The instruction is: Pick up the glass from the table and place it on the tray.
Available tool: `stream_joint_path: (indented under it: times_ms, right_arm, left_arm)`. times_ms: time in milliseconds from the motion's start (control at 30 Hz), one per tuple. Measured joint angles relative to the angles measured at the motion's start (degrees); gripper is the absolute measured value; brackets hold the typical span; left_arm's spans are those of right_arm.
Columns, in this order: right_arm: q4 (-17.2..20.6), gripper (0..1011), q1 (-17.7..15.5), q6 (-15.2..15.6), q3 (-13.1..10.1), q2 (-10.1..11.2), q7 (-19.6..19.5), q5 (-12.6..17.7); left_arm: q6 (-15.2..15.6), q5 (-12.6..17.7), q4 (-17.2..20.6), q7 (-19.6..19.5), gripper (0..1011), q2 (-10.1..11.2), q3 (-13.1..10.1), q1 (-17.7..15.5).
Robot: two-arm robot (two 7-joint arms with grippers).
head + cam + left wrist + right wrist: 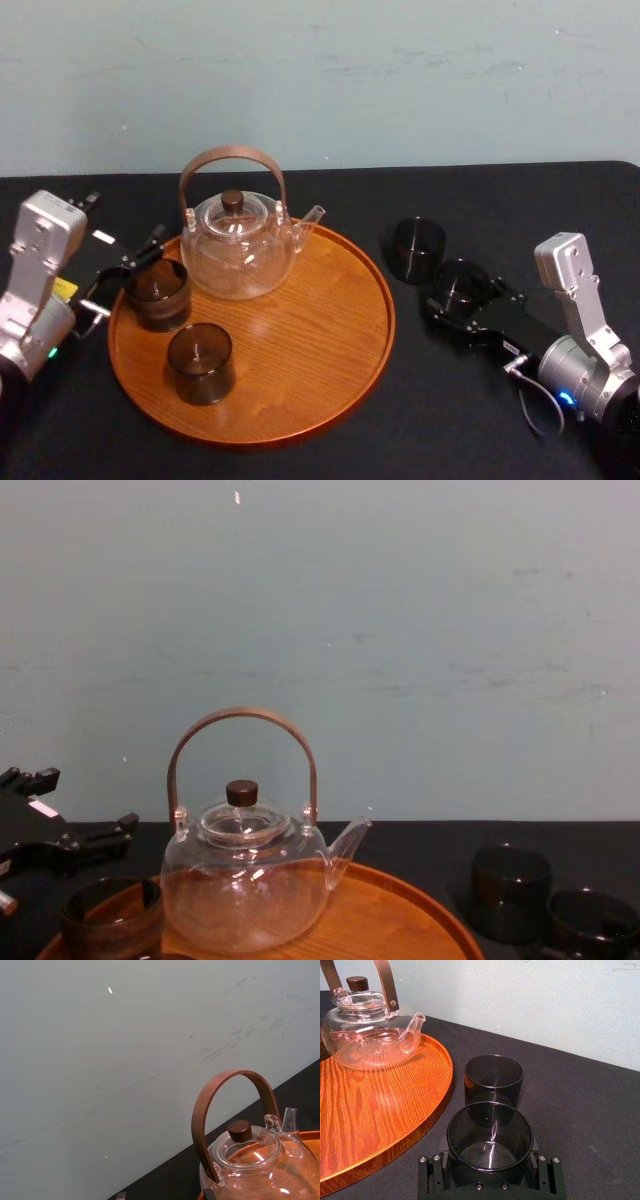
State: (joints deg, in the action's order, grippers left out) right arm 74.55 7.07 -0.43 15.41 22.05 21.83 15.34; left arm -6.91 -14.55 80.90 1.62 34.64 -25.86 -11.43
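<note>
Black cloth over the table (450, 430), pale blue-green wall (400, 80) behind, faintly scuffed. Cut off by the chest view's lower edge: most of the round orange-brown tray (330, 350) and the bases of the glasses on it. Smoky dark glass (489, 1132), straight-sided, upright and empty, to the right of the tray and off its rim, just in front of a twin glass (417, 248) nearer the wall. Hard to tell: resting on the cloth or held just clear of it. Around it, the right gripper (490, 1162), pads against its wall on both sides, grasping. At the tray's left edge, the left gripper (128, 272), fingers spread and released, beside the rear tray glass (158, 293); front tray glass (200, 362) nearer the robot. Clear teapot (237, 245) with a brown hoop handle at the tray's back.
</note>
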Motion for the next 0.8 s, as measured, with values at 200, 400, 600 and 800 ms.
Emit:
stream_joint_path:
  times_ms: [200,400,600,800]
  right_arm:
    - [0.11,898,-0.13,-0.34,-0.14,0.05,0.2,0.23]
    - [2.1,898,-1.11,-1.34,-0.36,0.73,1.23,0.72]
    - [6.39,898,-2.49,-1.66,-0.11,1.76,1.46,0.24]
    - [9.97,898,-3.24,-2.0,1.45,2.21,2.53,-0.47]
  left_arm:
    - [0.0,0.0,0.0,0.0,1001,0.0,0.0,0.0]
    - [0.0,0.0,0.0,0.0,1001,0.0,0.0,0.0]
    - [0.0,0.0,0.0,0.0,1001,0.0,0.0,0.0]
    - [0.0,0.0,0.0,0.0,1001,0.0,0.0,0.0]
